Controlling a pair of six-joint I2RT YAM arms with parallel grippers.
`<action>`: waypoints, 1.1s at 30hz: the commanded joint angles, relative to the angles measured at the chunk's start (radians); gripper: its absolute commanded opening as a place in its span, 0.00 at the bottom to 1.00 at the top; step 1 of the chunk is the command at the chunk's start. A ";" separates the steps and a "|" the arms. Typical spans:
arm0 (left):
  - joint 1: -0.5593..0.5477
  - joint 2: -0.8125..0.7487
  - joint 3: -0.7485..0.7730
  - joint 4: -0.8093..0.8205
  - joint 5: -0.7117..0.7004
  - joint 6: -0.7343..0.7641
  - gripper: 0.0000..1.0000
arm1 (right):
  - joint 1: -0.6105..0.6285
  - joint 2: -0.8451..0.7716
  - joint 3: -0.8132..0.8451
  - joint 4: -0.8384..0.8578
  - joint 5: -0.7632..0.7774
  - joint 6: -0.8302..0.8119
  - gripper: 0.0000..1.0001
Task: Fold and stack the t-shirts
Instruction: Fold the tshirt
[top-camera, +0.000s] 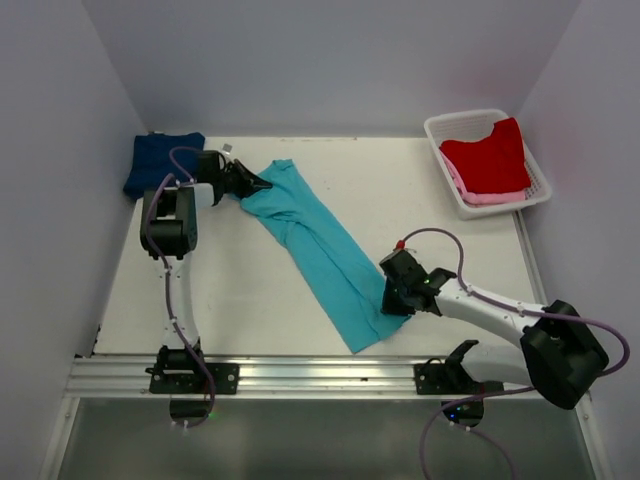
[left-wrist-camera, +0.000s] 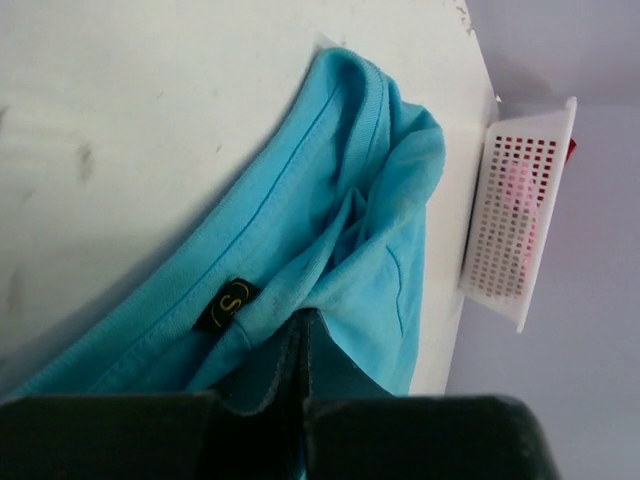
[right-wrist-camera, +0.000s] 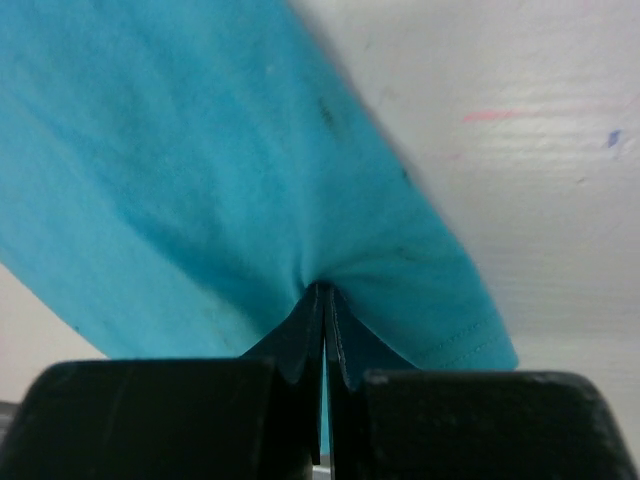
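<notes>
Two ends of the turquoise shirt are being pinched: the collar end by the left claw, the hem end by the right claw. It is being stretched diagonally across the table, probably so the strip can be folded evenly. The folded navy shirt at the far-left corner is seemingly being used as the stack's base.
</notes>
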 joint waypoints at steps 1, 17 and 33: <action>-0.010 0.149 0.143 -0.040 0.067 -0.011 0.00 | 0.078 -0.029 -0.008 -0.052 -0.027 0.095 0.00; -0.049 0.510 0.545 0.576 0.314 -0.534 0.34 | 0.410 0.074 0.148 -0.023 -0.112 0.193 0.00; -0.098 -0.425 0.021 0.063 -0.199 0.437 0.68 | 0.453 0.219 0.672 -0.181 0.316 -0.285 0.55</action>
